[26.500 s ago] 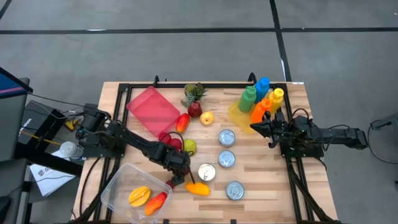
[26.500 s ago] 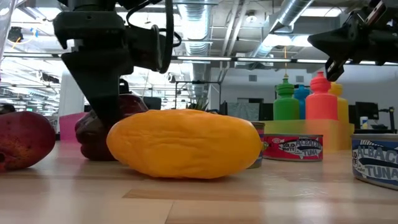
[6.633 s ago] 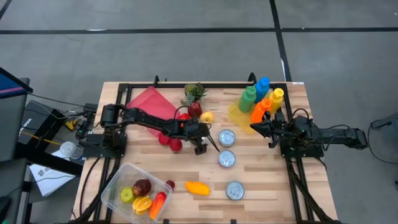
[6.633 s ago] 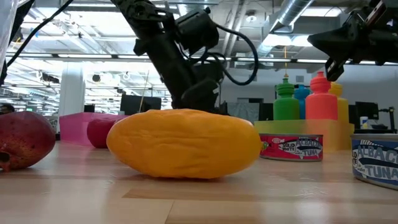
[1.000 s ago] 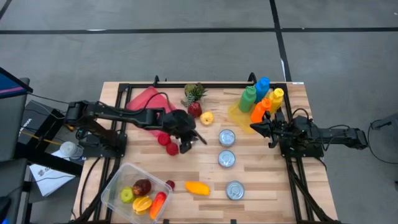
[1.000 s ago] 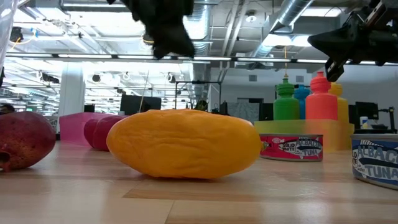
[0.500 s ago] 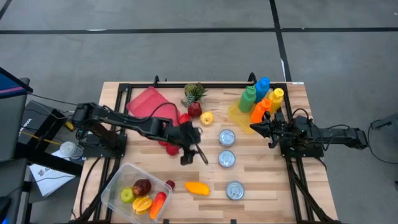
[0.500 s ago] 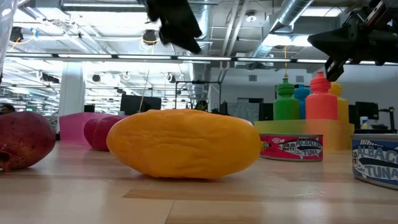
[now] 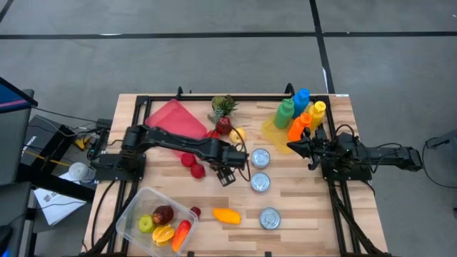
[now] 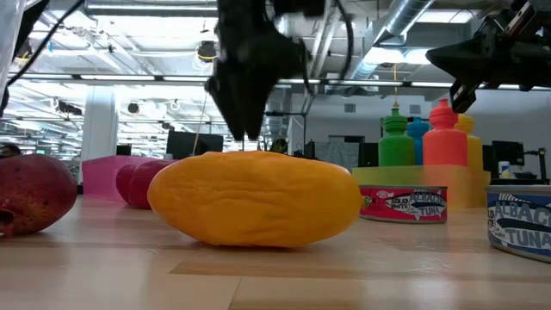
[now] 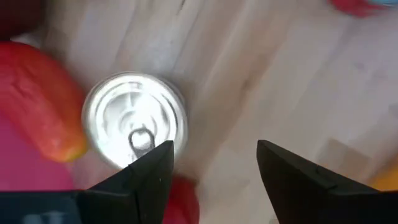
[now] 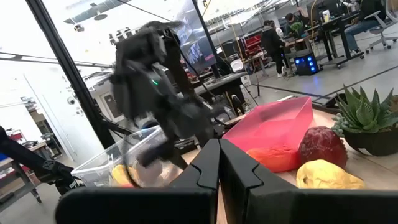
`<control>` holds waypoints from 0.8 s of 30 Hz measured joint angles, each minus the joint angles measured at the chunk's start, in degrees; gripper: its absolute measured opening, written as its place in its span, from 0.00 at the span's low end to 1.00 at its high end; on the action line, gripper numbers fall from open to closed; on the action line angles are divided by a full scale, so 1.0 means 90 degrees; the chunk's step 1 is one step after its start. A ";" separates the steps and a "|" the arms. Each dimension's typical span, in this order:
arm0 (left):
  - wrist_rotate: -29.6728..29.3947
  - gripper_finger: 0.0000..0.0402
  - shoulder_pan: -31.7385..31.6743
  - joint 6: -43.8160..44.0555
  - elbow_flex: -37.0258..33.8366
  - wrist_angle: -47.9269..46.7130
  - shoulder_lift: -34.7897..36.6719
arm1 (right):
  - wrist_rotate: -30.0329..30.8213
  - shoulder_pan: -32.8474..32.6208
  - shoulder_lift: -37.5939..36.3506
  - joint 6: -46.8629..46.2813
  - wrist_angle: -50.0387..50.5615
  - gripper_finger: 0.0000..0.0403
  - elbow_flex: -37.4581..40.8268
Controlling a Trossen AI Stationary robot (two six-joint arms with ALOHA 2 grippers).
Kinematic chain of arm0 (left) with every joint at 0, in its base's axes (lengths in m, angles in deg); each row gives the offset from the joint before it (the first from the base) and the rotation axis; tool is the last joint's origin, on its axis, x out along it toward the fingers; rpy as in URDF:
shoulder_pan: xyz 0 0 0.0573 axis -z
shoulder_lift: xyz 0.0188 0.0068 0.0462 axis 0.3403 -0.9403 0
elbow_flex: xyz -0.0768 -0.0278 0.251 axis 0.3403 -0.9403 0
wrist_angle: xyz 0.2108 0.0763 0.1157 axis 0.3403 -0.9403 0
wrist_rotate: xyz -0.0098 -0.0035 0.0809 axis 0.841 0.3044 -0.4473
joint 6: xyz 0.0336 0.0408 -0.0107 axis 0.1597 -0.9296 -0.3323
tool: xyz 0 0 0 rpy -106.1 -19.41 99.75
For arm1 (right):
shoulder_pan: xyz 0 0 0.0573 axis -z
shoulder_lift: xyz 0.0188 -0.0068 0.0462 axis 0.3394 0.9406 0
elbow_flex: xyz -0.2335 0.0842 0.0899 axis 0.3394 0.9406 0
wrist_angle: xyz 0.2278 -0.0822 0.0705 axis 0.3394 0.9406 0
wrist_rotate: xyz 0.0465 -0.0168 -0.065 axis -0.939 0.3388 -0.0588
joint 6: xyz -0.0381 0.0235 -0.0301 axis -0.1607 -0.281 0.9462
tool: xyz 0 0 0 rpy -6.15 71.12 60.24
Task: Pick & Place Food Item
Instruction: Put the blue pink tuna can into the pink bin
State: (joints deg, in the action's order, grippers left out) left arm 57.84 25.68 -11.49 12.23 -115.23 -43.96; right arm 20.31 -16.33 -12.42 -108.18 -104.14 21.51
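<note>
"Clear plastic, that tub point(image 9: 158, 216) at the lower left of the high view; it already held several fruits."

"What was left?"

"The orange mango point(image 9: 226, 215), bottom centre, just right of the tub, long axis running left-right. Red fruits point(image 9: 193, 165) too."

"And the arms?"

"The left gripper point(image 9: 227, 171) hung mid-frame, fingers apart, holding nothing, beside a can point(image 9: 260, 158). The right gripper point(image 9: 293, 146), pressed together, waited right of centre."
</note>
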 joint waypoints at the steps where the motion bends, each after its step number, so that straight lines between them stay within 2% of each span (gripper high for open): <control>1: 0.0009 0.55 -0.0063 0.0089 0.0000 0.0024 -0.0108 | 0.0000 -0.0001 0.0000 0.0000 0.0000 0.00 0.0000; 8: -0.0025 0.55 -0.0370 0.0649 0.0000 0.0204 -0.0475 | 0.0000 -0.0001 0.0000 0.0000 0.0000 0.00 0.0000; 16: -0.0015 0.55 -0.0239 0.0907 -0.0015 0.0381 -0.0484 | 0.0000 0.0000 0.0000 0.0000 0.0000 0.00 0.0000; 24: 0.0193 0.55 -0.0138 0.1223 -0.0763 0.0883 -0.0426 | 0.0000 0.0000 0.0000 0.0000 0.0000 0.00 0.0000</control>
State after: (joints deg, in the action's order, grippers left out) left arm 59.58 24.43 -0.49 5.36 -107.29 -47.80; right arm 20.31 -16.33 -12.42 -108.18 -104.14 21.51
